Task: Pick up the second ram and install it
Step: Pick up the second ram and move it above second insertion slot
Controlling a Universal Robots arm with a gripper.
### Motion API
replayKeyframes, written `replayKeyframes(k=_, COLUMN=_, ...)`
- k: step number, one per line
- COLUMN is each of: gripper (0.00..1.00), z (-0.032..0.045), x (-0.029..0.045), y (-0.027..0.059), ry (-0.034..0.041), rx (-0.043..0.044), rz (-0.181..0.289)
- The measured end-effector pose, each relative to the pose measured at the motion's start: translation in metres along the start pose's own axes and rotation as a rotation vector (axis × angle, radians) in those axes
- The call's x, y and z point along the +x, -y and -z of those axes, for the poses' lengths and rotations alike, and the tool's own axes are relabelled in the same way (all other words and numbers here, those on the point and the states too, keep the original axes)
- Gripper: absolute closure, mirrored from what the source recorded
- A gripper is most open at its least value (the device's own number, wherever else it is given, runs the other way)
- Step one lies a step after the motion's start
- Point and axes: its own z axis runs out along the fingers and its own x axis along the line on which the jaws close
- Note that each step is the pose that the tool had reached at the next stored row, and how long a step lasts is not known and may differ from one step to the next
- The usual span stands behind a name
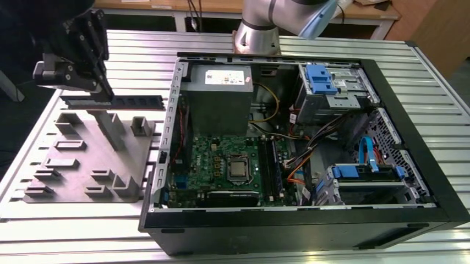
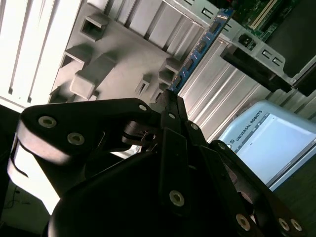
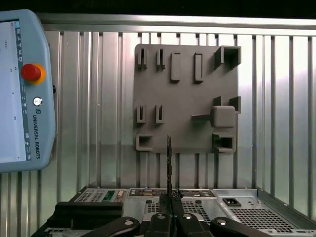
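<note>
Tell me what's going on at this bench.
The arm's gripper is shut on the second ram and holds it on edge. The stick sits just beyond the grey slotted block, at the exterior view's left. That puts it outside the open computer case, so it is not yet over the motherboard.

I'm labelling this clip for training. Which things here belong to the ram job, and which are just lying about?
Belong to the job:
- gripper, shut on the second ram
- motherboard inside the open computer case

Just lying about:
- grey slotted block
- teach pendant
- power-supply box
- drive cage
</note>
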Motion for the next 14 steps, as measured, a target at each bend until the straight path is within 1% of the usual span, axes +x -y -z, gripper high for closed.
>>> replayKeyframes(k=14, gripper=0.92, z=0.0001, x=-0.0001, y=0.0275, ry=-0.0001, rx=-0.0001, rz=0.000)
